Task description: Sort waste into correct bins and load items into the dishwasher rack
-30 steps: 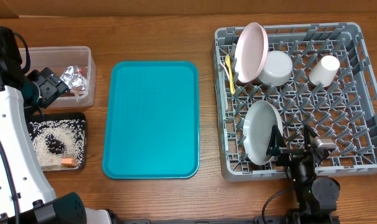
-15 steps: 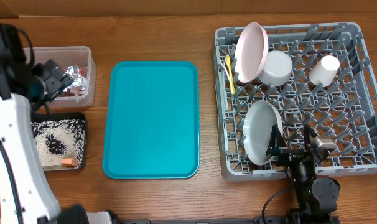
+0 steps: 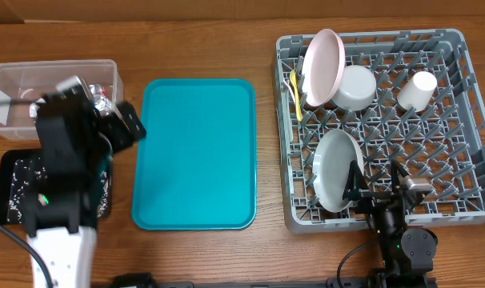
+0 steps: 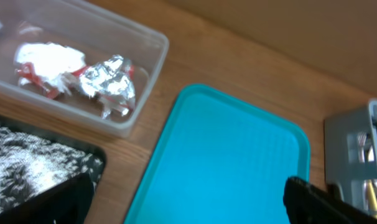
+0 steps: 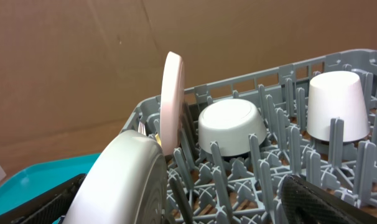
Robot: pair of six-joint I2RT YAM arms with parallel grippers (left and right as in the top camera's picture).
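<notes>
While both my pincers hang released and empty, the left pincer (image 4: 187,183) hovers at the left rim of the smooth teal tray (image 4: 226,162), the right pincer (image 5: 188,199) at the near edge of the grey lattice rack (image 3: 386,38) on the worktop's right. A crinkled foil ball (image 4: 111,84) and crumpled napkin (image 4: 45,59) lie in the clear tub (image 4: 145,68) at the far left corner, rice grains (image 4: 27,168) in the black tray (image 4: 89,158) beside it. Pegs hold the pale plate (image 5: 172,99) and grey-green plate (image 5: 120,180) on edge, bowl (image 5: 232,127) and cup (image 5: 338,102) inverted. From overhead my left arm (image 3: 66,152) covers part of the black tray

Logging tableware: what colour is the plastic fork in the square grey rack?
Silver-white; the fork shows best in the overhead view.
</notes>
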